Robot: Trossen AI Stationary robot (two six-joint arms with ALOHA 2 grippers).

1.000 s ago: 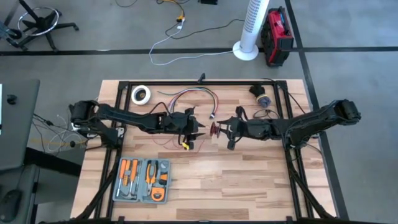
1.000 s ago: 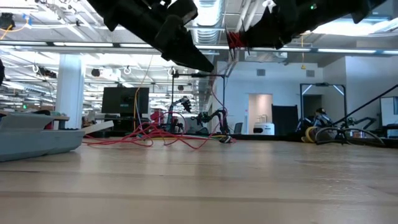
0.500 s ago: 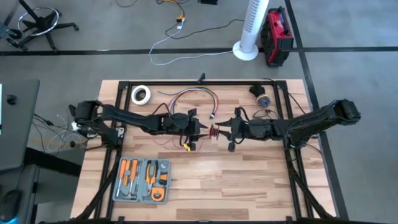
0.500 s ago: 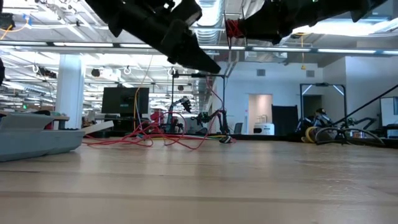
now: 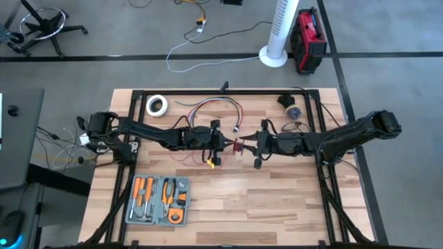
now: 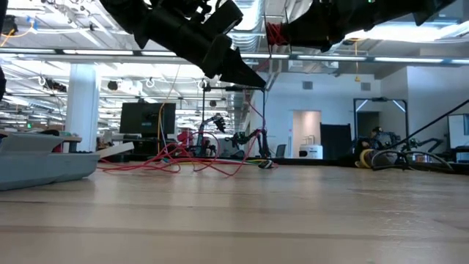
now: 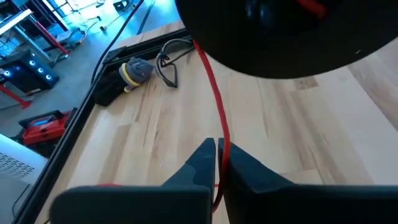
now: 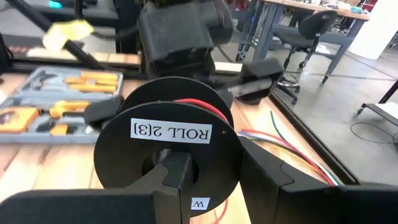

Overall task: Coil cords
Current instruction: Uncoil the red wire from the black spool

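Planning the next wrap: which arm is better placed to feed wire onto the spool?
Left. Its end effector is pinched on the thin red wire right beside the black plastic spool, which the right end effector grips, so it is busy.

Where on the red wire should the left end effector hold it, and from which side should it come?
Grip the slack, curved stretch of red wire just below the black spool, coming from the left arm's side. There it hangs free of the table and of the tangle behind. The left end effector already pinches it there; the right end effector holds the spool.
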